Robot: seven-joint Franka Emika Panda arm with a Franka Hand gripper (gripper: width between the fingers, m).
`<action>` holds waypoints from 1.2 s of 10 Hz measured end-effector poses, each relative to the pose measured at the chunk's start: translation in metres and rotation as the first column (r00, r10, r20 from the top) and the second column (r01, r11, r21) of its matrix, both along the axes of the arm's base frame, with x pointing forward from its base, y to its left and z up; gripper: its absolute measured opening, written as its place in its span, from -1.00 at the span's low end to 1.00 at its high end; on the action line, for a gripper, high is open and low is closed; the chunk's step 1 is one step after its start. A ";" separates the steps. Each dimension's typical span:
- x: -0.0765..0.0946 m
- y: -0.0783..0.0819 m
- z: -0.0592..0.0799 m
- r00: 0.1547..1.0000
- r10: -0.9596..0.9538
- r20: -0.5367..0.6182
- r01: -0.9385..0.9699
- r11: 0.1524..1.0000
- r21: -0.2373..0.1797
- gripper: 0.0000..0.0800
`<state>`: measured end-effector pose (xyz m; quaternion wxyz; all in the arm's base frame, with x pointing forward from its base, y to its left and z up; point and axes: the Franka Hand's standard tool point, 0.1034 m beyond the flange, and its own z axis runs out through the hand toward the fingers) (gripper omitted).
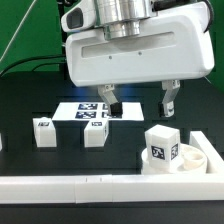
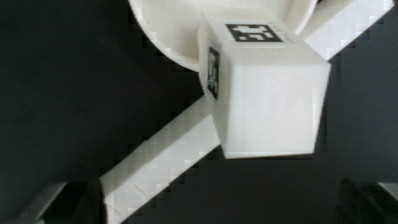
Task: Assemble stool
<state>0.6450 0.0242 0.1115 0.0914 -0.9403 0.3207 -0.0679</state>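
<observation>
Pincer (image 1: pixel 139 110) hangs spread wide, nothing between its fingers! Just below it, one leg block (image 1: pixel 163 146) stands upright on the round seat (image 1: pixel 198 158), clear of both fingertips. Two spare legs (image 1: pixel 43 131) sit on the black surface (image 1: pixel 20 112), well off to the pincer's side.

Ext. cam: fixed off the arm (image 1: pixel 135 50), low, slightly above table (image 1: pixel 125 150) level, facing across it at the gripper (image 1: pixel 138 108) head-on; close range, arm body fills upper frame. Wrist cam: mounted on wrist, aimed down past the fingertips (image 2: pixel 50 200); very close, leg (image 2: pixel 263 90) fills mid-frame. Shared coverage: upright leg (image 1: pixel 163 146) on the seat (image 1: pixel 203 158), at the exterior view's right.
</observation>
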 end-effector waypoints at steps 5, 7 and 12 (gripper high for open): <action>-0.033 -0.051 -0.017 0.947 0.320 -0.015 -0.320 0.946 -0.044 0.62; -0.041 -0.050 -0.022 0.897 0.442 -0.018 -0.442 0.895 -0.066 0.62; -0.071 -0.049 -0.046 0.808 0.565 -0.168 -0.569 0.822 0.030 0.62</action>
